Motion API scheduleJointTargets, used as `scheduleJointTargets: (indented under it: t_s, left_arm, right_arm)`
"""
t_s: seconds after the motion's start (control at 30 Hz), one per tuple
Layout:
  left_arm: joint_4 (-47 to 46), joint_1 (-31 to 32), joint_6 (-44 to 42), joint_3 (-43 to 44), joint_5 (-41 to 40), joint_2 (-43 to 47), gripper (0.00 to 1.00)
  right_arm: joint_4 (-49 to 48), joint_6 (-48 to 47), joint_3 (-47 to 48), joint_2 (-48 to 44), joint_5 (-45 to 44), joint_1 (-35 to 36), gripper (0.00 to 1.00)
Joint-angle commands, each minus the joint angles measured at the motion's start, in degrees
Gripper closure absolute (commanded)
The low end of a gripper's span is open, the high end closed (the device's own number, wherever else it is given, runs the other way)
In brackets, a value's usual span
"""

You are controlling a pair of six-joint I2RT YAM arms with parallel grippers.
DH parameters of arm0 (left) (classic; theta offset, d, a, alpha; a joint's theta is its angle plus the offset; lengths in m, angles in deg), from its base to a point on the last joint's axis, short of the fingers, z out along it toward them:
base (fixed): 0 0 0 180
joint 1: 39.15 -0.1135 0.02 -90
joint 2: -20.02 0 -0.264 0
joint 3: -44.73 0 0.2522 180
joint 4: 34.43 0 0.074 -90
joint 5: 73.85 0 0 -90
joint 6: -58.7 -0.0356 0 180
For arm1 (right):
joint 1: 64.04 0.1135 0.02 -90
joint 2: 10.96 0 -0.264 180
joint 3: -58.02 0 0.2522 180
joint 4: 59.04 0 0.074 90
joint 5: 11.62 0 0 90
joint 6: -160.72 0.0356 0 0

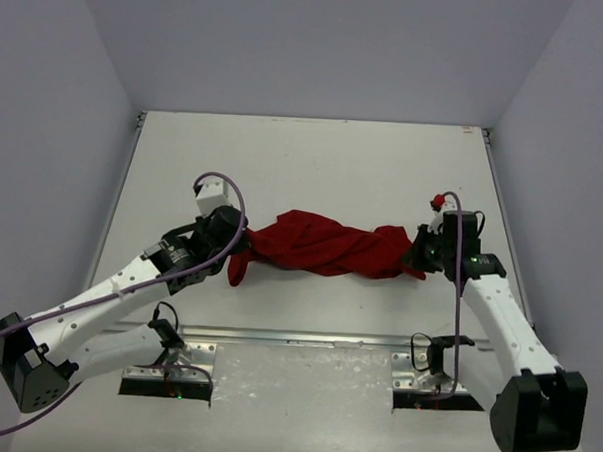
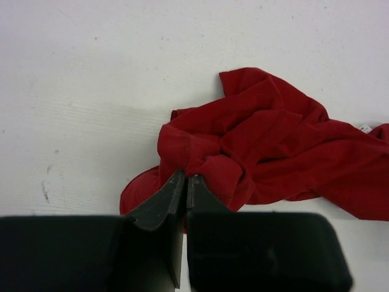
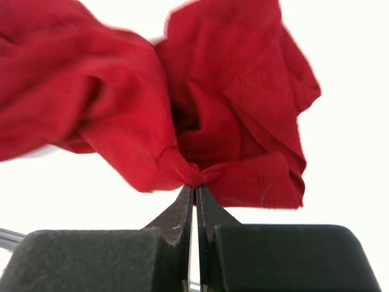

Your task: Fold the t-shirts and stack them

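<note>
The t-shirt (image 1: 326, 245) is soft, matt deep-red cloth, rumpled into folds, with a stitched hem showing at its left end. Under it the table (image 1: 315, 157) is smooth, matt white, faintly scuffed beside the t-shirt. At either end of the t-shirt, the left gripper (image 2: 184, 177) and right gripper (image 3: 194, 187) have matt black fingers that look like plastic, paler along their edges. Nearer than the t-shirt runs a metal strip (image 1: 307, 338), dull grey.
</note>
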Motion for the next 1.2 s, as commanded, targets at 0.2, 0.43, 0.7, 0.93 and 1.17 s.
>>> scheduleJointTargets:
  t_s: [0.2, 0.43, 0.7, 0.93, 1.17]
  left_arm:
    - [-8.0, -0.5, -11.3, 9.9, 13.4, 11.2, 0.99]
    - [-9.3, -0.5, -17.3, 24.8, 20.0, 12.6, 1.00]
    - [-1.9, -0.6, -13.4, 35.1, -2.8, 1.8, 1.00]
    - [0.6, -11.7, -5.1, 34.2, -4.1, -14.3, 1.00]
    - [-5.9, -22.9, 0.5, 26.3, 1.0, -26.0, 1.00]
  right_arm:
    - [16.5, 1.6, 25.5, -16.1, -5.2, 0.3, 0.99]
    - [25.4, -2.3, 57.0, -8.0, -11.0, 0.3, 0.99]
    - [26.5, -5.0, 82.9, 15.5, -13.4, 0.3, 0.99]
    - [22.9, -8.2, 89.8, 38.9, -8.9, 0.3, 0.99]
    - [18.0, -12.8, 97.5, 61.1, -4.5, 0.3, 0.99]
